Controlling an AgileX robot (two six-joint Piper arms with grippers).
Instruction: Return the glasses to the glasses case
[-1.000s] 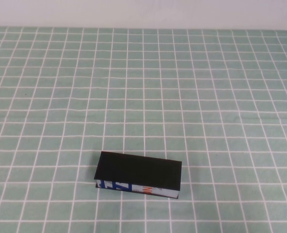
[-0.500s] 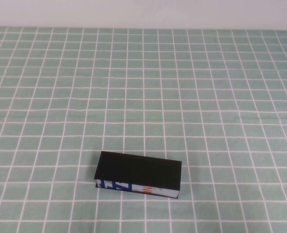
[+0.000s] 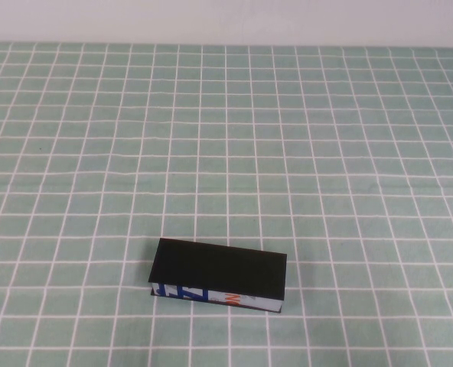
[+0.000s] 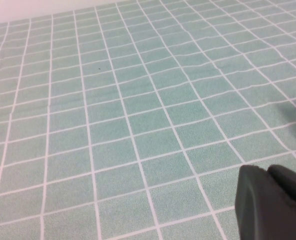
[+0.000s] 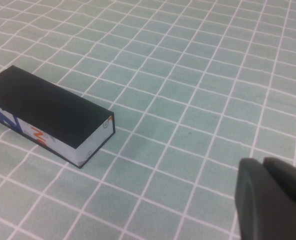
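The glasses case (image 3: 218,276) lies closed on the worktop (image 3: 326,153), in the near part of it and a little left of the middle in the high view. Its lid is plain black and flat on top. The long front side, turned toward the robot, carries blue, white and orange print. The worktop is covered with a green cloth with a white grid. The glasses are not visible in any view.

No arm shows in the high view. The right gripper (image 5: 273,200) appears only as a dark tip at the corner of the right wrist view. It is above the cloth, well apart from the glasses case (image 5: 48,115) and not touching it. Its fingers are pressed together and they pinch nothing.

The left gripper (image 4: 270,202) shows as a dark tip at the corner of the left wrist view, over bare cloth. I cannot tell if it is spread or pressed together.
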